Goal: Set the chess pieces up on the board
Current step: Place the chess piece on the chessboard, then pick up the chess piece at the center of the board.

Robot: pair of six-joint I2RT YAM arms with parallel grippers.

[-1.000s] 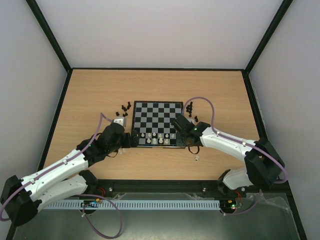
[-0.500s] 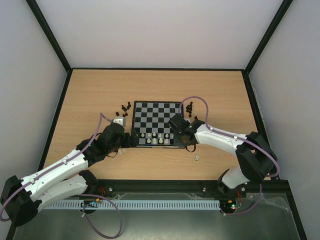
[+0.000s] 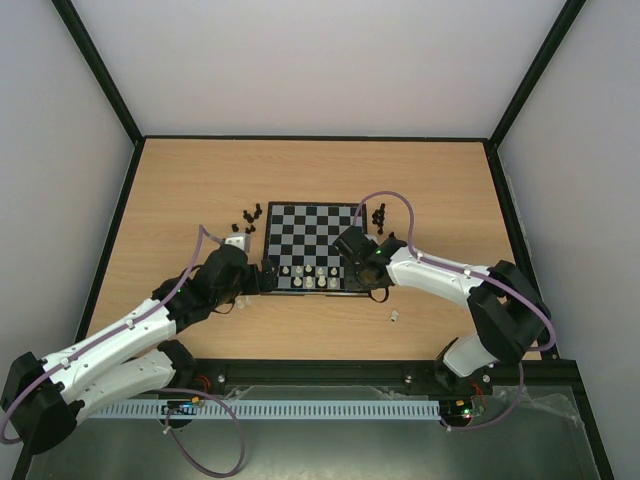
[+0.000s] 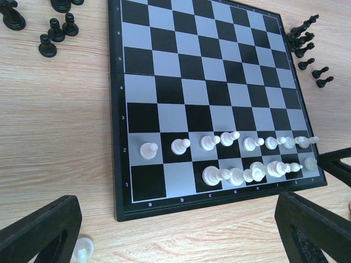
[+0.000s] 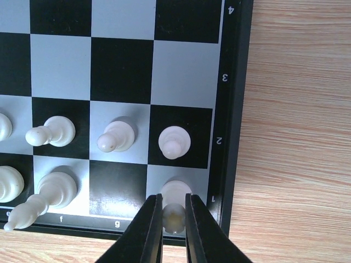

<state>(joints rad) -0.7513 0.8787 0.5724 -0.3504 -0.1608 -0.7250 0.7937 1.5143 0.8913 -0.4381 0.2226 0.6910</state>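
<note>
The board (image 3: 318,228) lies mid-table. Pale pieces (image 4: 236,175) stand in its two near rows. My right gripper (image 5: 174,219) is shut on a pale rook (image 5: 175,211) that stands on the near right corner square, next to a pale pawn (image 5: 174,142). In the top view the right gripper (image 3: 352,262) is over that corner. My left gripper (image 4: 175,241) is open and empty, well above the table at the board's near left corner (image 3: 268,278). A loose pale piece (image 4: 82,249) lies on the table by its left finger.
Black pieces stand off the board in a cluster at its far left (image 3: 250,216) and another at its far right (image 3: 380,215). One small pale piece (image 3: 393,316) lies on the table near the right arm. Black-framed walls enclose the table.
My right gripper has moved only slightly left, over the board's near right corner, with the rook in it. The left arm has hardly moved.
</note>
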